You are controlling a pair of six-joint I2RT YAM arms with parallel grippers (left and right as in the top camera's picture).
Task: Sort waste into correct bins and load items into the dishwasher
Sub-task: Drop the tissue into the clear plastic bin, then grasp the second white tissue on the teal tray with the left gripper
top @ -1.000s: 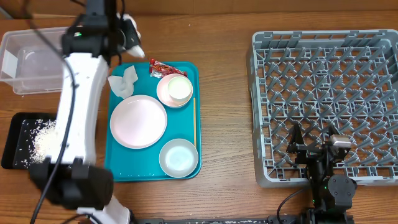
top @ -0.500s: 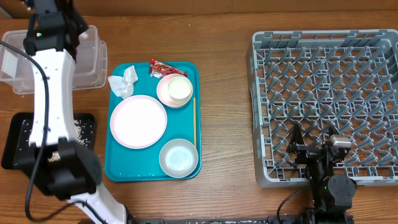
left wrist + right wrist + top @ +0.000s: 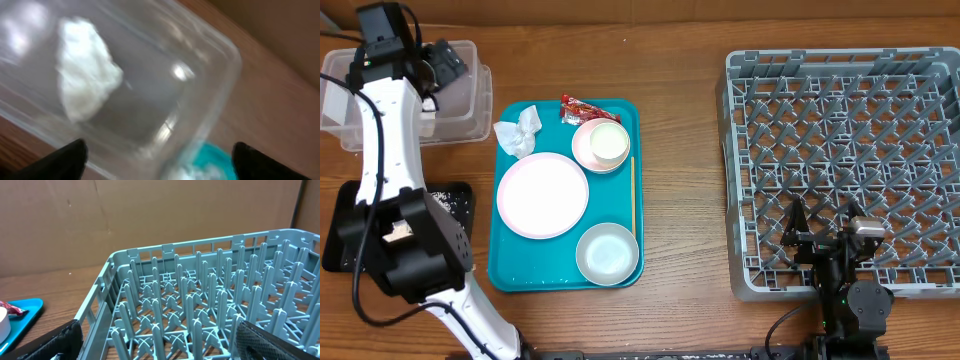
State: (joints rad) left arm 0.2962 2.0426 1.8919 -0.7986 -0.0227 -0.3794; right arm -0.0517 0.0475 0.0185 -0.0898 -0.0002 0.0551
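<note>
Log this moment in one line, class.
left gripper open over clear tub | napkin inside tub | right gripper open at dish rack

wooden table (image 3: 680, 150): clear tub (image 3: 340, 70) and black tray (image 3: 338, 240) at left edge, teal tray (image 3: 510, 275) just beside them, grey dish rack (image 3: 735, 180) well apart on right.

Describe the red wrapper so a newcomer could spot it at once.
Find the teal tray, left of centre on the table in the overhead view. Along the tray's far edge lies the red wrapper, just beyond the cup and to the right of the crumpled napkin. It is the only red, shiny thing there; its neighbours are white or pale.
</note>
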